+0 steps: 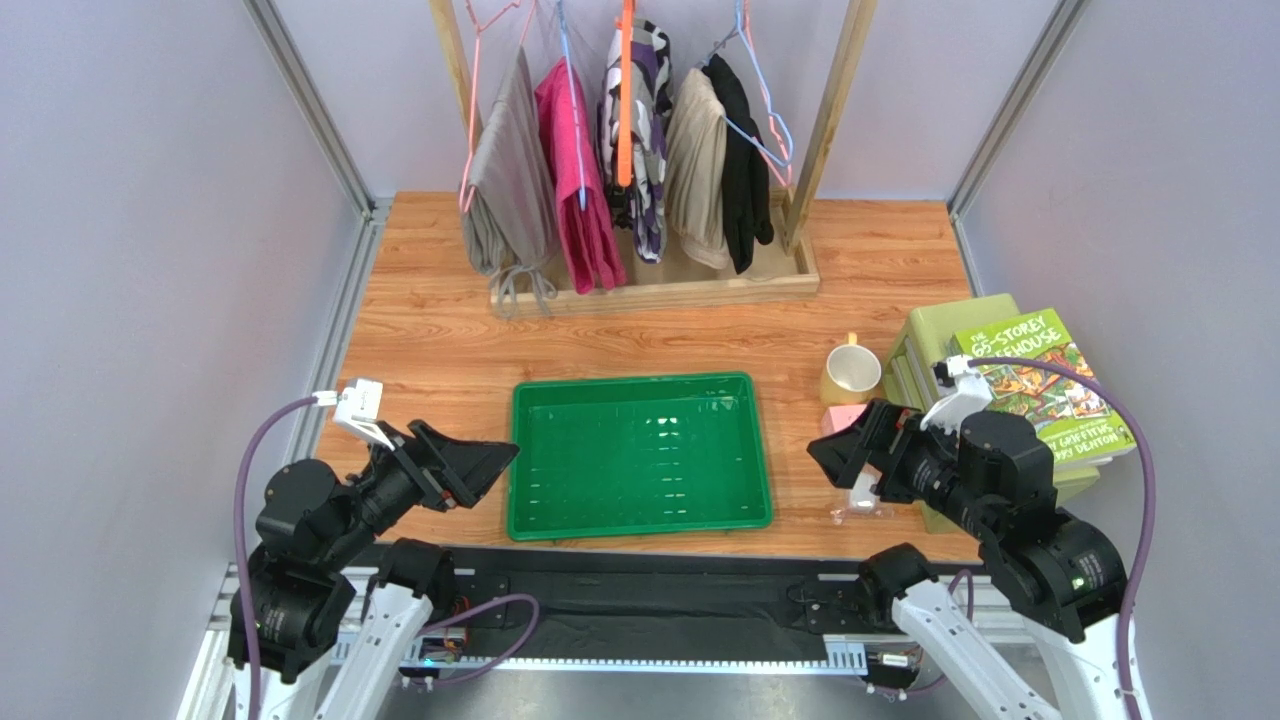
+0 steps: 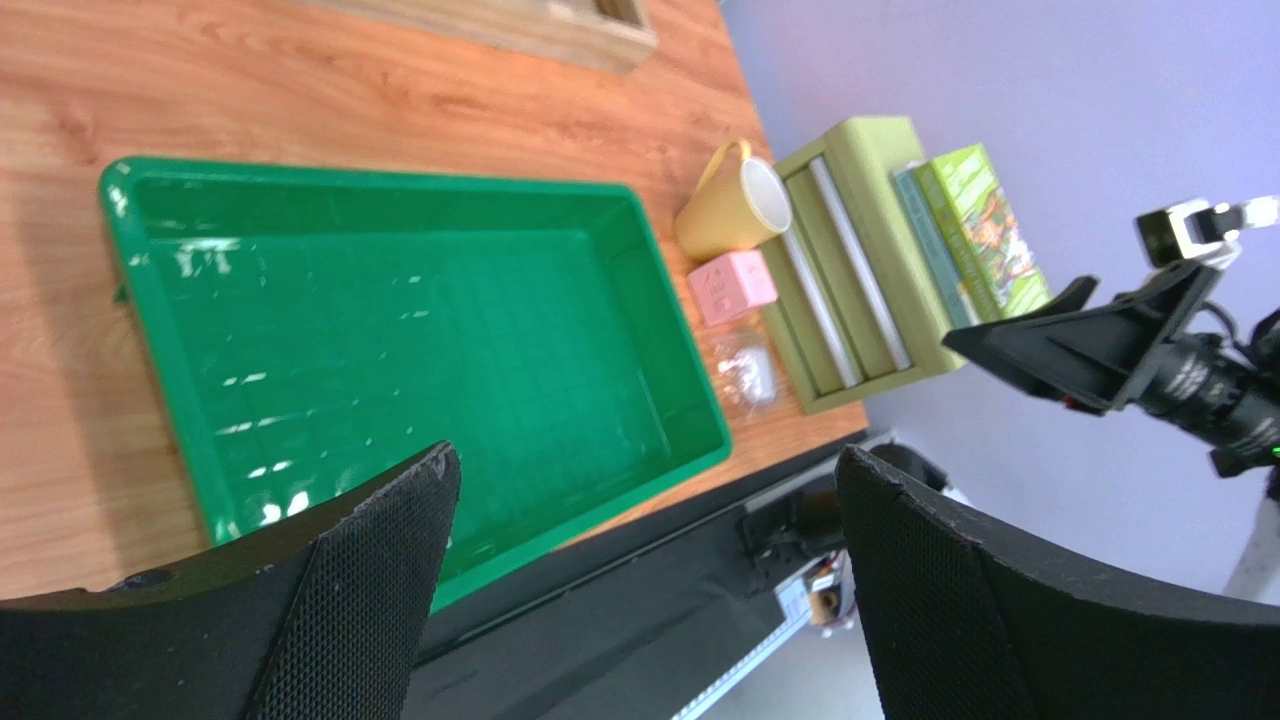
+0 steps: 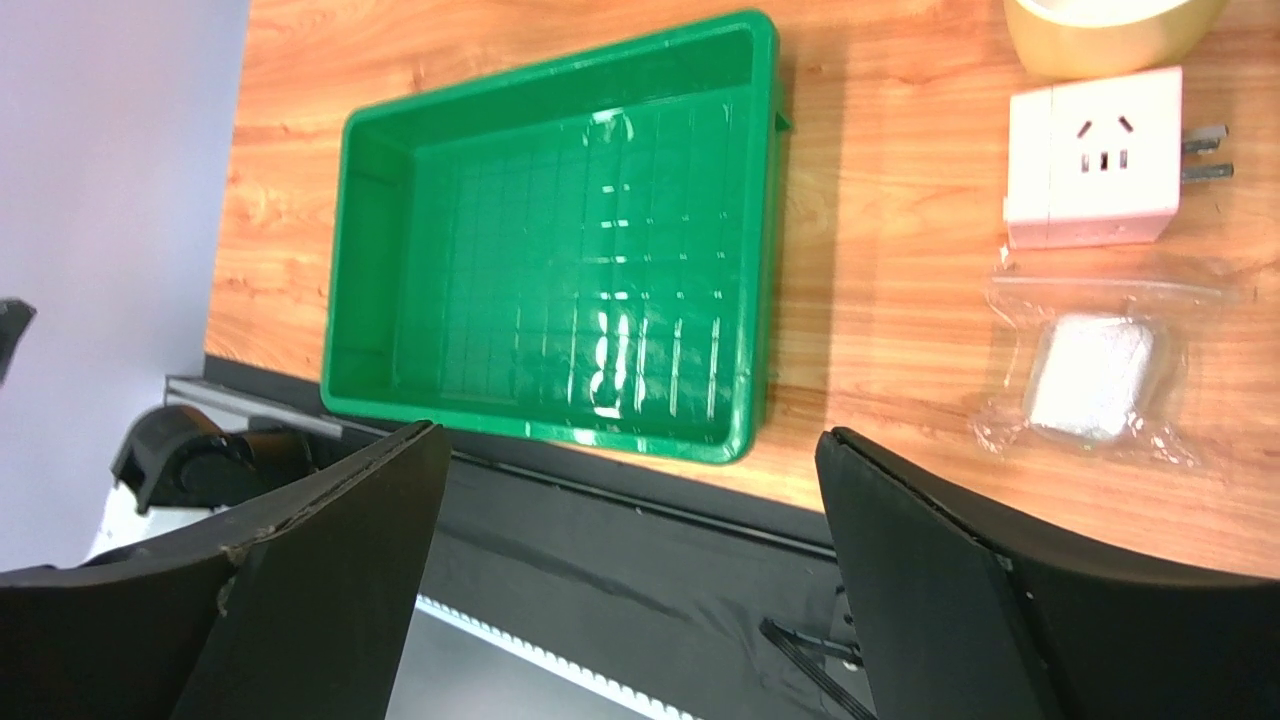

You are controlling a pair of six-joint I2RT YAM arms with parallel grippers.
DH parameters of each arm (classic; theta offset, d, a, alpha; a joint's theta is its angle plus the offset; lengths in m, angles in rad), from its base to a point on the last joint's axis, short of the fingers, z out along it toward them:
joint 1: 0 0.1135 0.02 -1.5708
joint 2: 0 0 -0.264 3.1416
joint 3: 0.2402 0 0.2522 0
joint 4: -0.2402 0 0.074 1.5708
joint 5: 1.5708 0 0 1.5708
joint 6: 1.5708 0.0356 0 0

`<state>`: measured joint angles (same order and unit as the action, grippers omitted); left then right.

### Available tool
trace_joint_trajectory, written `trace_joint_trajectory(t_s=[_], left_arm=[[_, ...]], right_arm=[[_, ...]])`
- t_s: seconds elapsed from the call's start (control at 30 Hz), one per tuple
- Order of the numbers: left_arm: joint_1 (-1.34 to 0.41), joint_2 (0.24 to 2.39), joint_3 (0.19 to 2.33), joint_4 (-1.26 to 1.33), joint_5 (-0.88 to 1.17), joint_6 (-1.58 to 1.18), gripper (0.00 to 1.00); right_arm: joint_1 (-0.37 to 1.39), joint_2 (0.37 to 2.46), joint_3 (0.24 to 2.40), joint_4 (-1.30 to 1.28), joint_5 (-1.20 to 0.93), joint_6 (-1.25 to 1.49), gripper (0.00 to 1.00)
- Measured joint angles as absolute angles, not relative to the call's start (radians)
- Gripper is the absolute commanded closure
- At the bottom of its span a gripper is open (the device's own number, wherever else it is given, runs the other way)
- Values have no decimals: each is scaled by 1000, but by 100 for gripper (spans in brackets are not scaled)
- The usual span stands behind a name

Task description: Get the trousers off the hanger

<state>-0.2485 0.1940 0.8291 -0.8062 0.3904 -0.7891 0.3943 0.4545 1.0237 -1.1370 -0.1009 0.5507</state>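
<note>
The magenta-pink trousers point(image 1: 576, 165) hang folded over the thin light-blue wire hanger point(image 1: 565, 30) on the wooden rack at the back of the table, second garment from the left. My left gripper point(image 1: 489, 462) is open and empty, high beside the left end of the green tray point(image 1: 642, 528). My right gripper point(image 1: 830, 446) is open and empty, high at the tray's right end. Both are far from the rack. In the left wrist view point(image 2: 646, 458) and the right wrist view point(image 3: 631, 435) the jaws stand wide apart with nothing between them. The trousers do not show in either wrist view.
On the rack hang grey trousers point(image 1: 508, 173) on a pink-red hanger, a purple-white patterned garment point(image 1: 640, 143) on an orange hanger point(image 1: 625, 90), and beige and black garments point(image 1: 721, 150). A yellow mug point(image 1: 851, 369), a pink plug adapter point(image 3: 1094, 177), a plastic bag point(image 3: 1094, 375) and books point(image 1: 1037, 383) lie at the right.
</note>
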Motion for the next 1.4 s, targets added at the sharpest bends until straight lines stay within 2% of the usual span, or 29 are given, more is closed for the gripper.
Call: trace_joint_trajectory(t_s=[0.17,0.53,0.87,1.17,1.4], left_arm=[[-248,223,857,-878,392,-741,1],[-248,514,1032,-899,470,-663,2],[-248,742,1222,-870,489,-658,5],[-248,1073,1599,-879,487,-578,4],[-248,1391,1966,-894,463,-518,5]], right_arm=[[396,407,1025,-1174,-138,523,0],[396,408,1030,-1174,-229,488,0],[396,485,1031,-1271,-152,525,0],[396,419,1008,-1278,-265,490,0],[396,604,1067,-1350,-101,500,0]])
